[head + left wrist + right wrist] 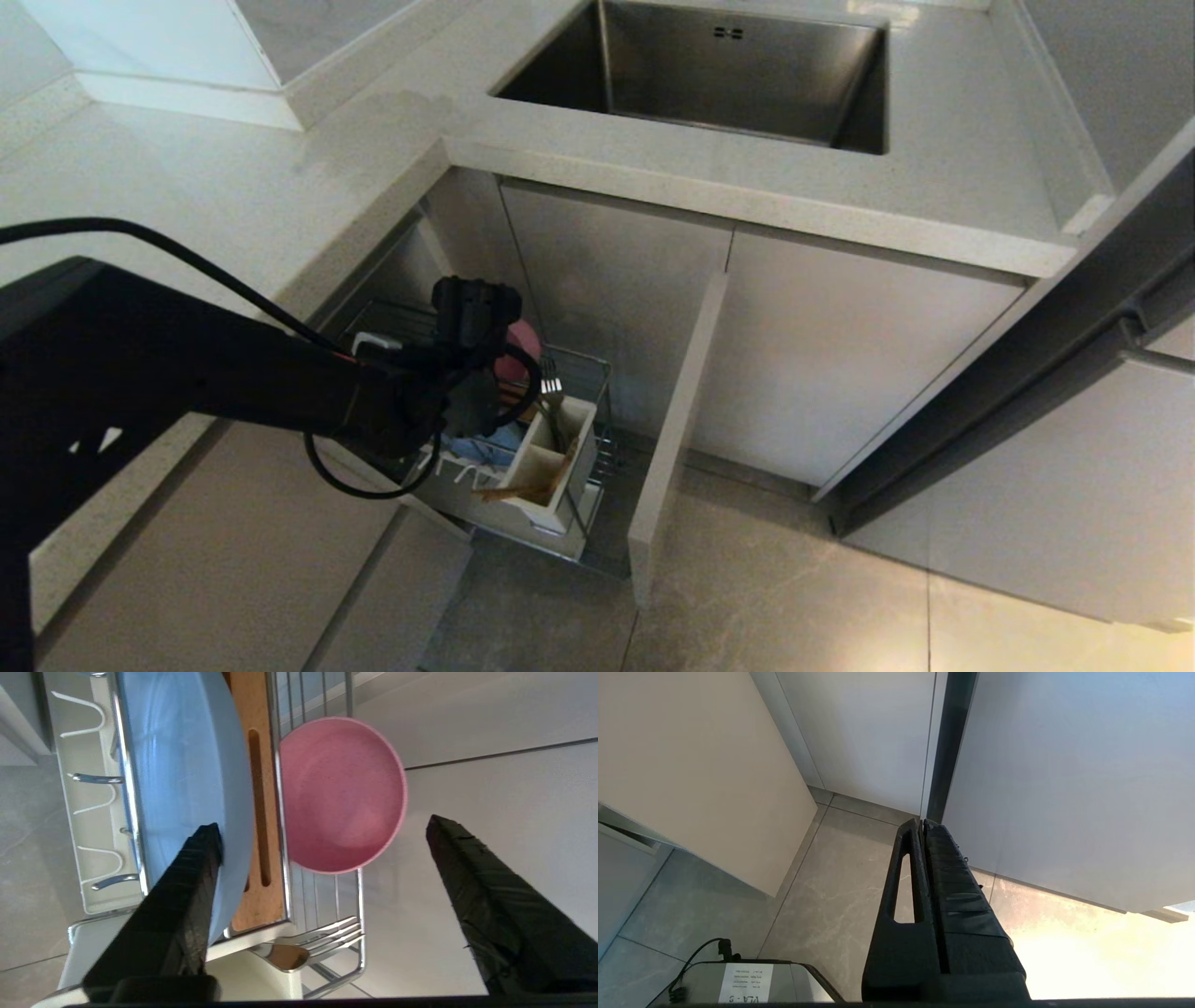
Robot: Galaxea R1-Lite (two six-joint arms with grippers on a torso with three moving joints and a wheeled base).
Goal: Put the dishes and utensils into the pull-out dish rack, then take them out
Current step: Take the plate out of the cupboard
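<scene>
The pull-out dish rack point(602, 383) stands drawn out below the counter. A blue plate point(182, 788) stands on edge beside the brown slotted strip point(259, 812), and a pink bowl point(341, 793) leans on the wire side. A fork point(327, 935) and a spoon point(285, 956) stick out of the white utensil box point(551, 462). Chopsticks point(527, 487) lie in its near compartment. My left gripper point(323, 823) hovers open over the rack with nothing held, one finger point(187, 891) by the plate's rim. My right gripper point(923, 823) is shut on nothing, low over the floor.
The rack's beige panel front point(672, 420) juts out to the right of the basket. White prongs point(93, 788) line the rack beyond the plate. A steel sink point(728, 75) is set in the counter above. My base point(738, 980) shows under the right arm.
</scene>
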